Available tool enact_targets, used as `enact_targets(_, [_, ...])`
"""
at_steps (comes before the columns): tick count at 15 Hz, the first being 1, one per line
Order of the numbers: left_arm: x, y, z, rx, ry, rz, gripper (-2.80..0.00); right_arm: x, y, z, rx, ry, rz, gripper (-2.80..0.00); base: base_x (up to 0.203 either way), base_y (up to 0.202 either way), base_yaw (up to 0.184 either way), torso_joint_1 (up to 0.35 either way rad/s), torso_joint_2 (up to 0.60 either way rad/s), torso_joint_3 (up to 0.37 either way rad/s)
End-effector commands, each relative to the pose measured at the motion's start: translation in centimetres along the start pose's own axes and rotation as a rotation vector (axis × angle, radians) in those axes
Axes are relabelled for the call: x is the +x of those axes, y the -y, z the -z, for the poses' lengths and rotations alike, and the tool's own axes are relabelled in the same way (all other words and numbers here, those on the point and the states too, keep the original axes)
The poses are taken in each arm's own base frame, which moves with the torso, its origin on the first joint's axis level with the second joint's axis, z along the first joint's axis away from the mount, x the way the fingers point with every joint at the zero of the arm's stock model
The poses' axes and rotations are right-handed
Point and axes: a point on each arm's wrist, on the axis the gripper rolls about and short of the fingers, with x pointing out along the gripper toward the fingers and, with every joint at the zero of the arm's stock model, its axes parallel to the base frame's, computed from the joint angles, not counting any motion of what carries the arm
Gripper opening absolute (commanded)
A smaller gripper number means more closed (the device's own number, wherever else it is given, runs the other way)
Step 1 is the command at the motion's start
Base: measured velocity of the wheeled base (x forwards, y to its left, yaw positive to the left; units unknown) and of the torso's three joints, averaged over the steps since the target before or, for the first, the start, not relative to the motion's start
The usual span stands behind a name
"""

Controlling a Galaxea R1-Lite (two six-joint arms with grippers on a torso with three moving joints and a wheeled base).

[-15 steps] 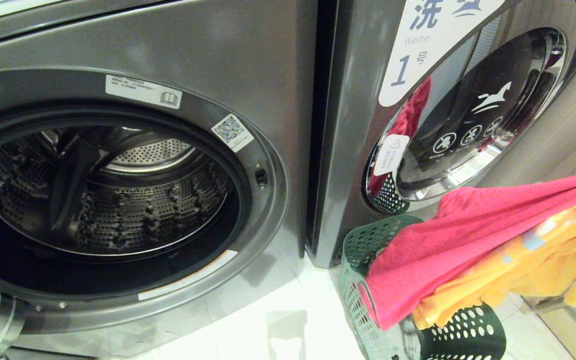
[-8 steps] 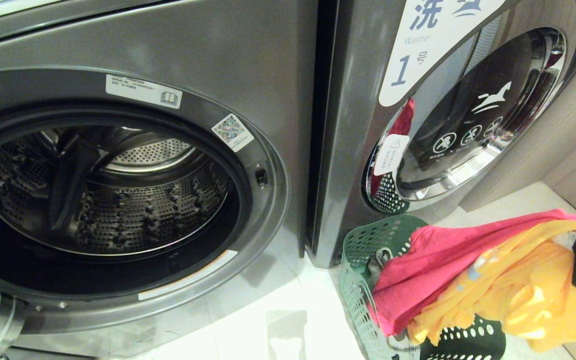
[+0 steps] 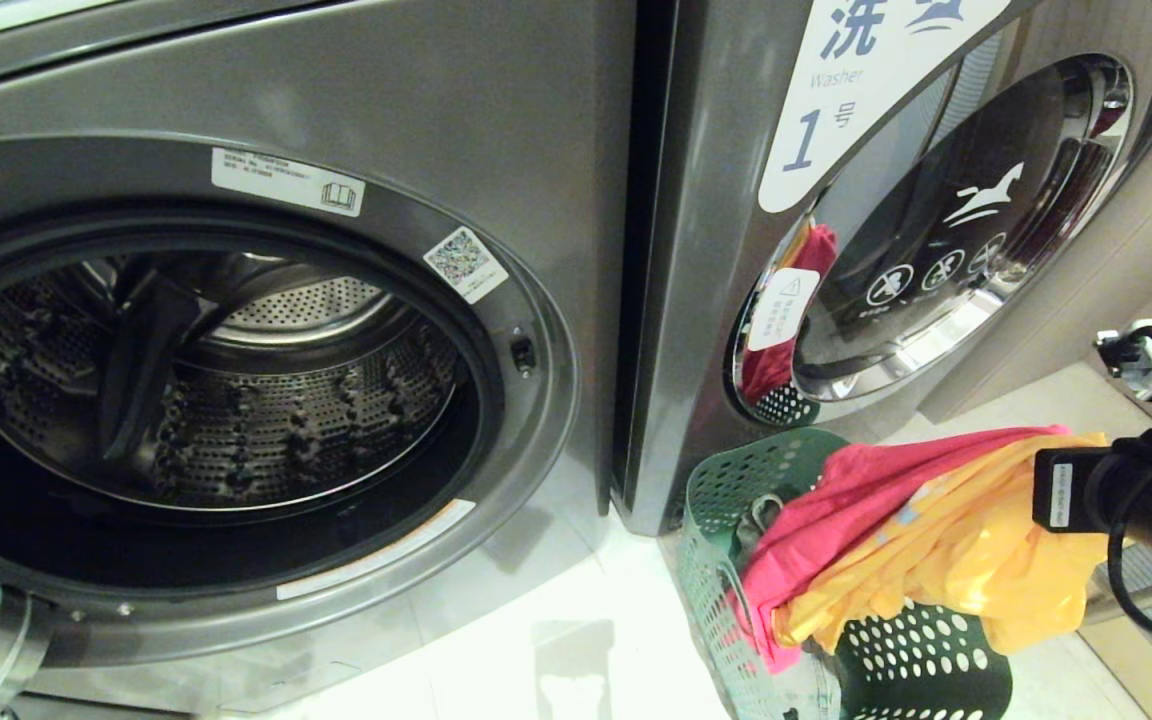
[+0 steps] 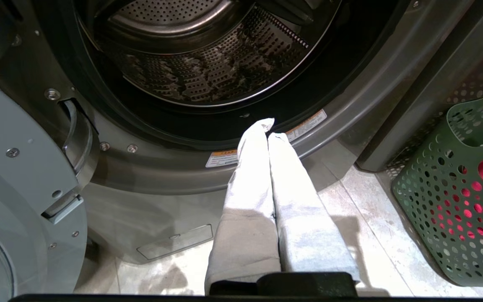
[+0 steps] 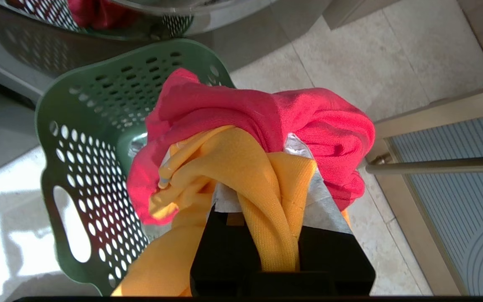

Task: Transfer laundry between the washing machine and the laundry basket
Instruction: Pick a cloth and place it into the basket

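Two grey front-loaders side by side: on the left, the open washing machine, drum bare; on the right, the machine labelled 1, door shut. Near the open machine's lower rim, the left tool, cloth-covered fingers pressed together, holding nothing. Further right, on the floor against the machine labelled 1, one green laundry basket. Above its right rim, the right tool, pinching two garments: one orange-yellow garment and one red-pink garment, both draping down into the basket.
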Motion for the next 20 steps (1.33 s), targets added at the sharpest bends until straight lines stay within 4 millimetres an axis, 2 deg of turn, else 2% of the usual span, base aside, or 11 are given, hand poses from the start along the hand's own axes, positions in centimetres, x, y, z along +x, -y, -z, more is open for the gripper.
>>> enact_targets(1, [0.2, -0.03, 1.13, 0.0, -0.039, -0.002, -2.8, 0.98, -0.35, 0.47, -0.014, -0.035, 0.007, -2.8, 0.0, 0.0, 0.0, 0.0, 0.0, 0.0])
enact_targets(9, [0.2, -0.03, 1.13, 0.0, -0.039, -0.002, -2.8, 1.28, -0.55, 0.44, -0.017, -0.041, -0.016, -2.8, 0.0, 0.0, 0.0, 0.0, 0.0, 0.0])
enact_targets(10, [0.2, -0.03, 1.13, 0.0, -0.039, -0.002, -2.8, 1.39, -0.63, 0.51, -0.019, -0.045, -0.017, 0.0, 0.0, 0.0, 0.0, 0.0, 0.0, 0.0])
enact_targets(20, [0.2, -0.03, 1.13, 0.0, -0.039, -0.002, -2.8, 1.0, -0.52, 0.5, -0.015, -0.037, -0.02, 0.0, 0.0, 0.0, 0.0, 0.0, 0.0, 0.0])
